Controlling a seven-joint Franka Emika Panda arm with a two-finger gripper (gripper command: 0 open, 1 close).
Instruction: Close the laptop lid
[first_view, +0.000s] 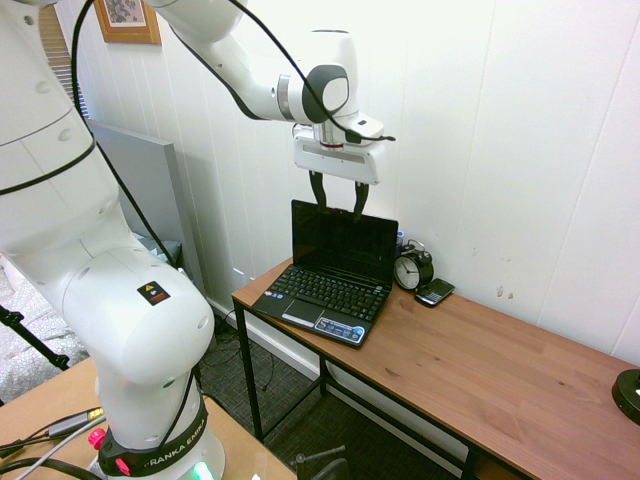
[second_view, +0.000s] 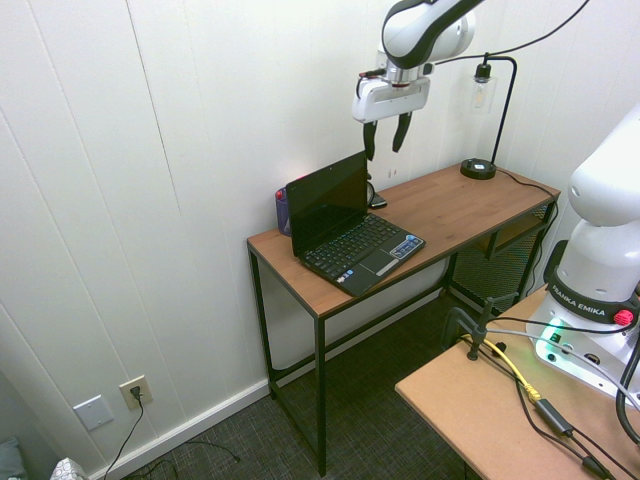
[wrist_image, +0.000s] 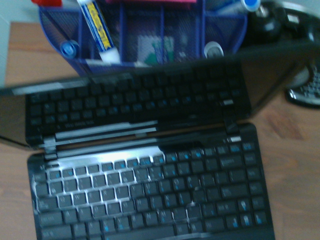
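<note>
The laptop (first_view: 330, 285) sits at the left end of the wooden desk (first_view: 500, 370), its laptop lid (first_view: 343, 245) standing open and upright. The end effector (first_view: 338, 198) hangs just above the lid's top edge, pointing down, fingers spread, holding nothing. An alarm clock (first_view: 411, 269) and phone (first_view: 435, 292) sit just right of the laptop.

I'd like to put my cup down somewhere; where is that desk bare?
Bare wood runs from the laptop and phone to the lamp base. It is crowded behind the laptop: a blue organizer and clock fill that wall-side corner.
</note>
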